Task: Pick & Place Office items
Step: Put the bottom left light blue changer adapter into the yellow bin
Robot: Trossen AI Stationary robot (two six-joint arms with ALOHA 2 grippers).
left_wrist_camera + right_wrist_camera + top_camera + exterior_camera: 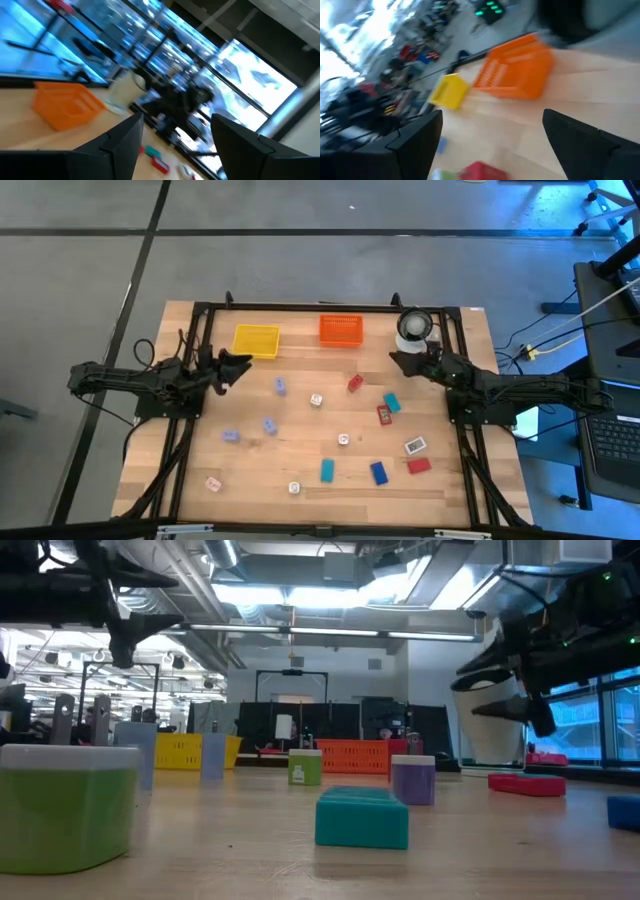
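Observation:
Several small office items lie scattered flat on the wooden table: a red block, a teal block, a white cube, pale lilac pieces, a blue block. In the low view a teal block and a lilac cube sit close to the camera. My left gripper hovers open above the table's left side, in front of the yellow tray; its wrist view shows nothing between the fingers. My right gripper is open too, raised beside the white round container.
The orange tray and the yellow tray stand along the far edge, with the white container to the right of them. A black frame borders the table on the left, right and far sides. Bare wood shows between the scattered pieces in the middle.

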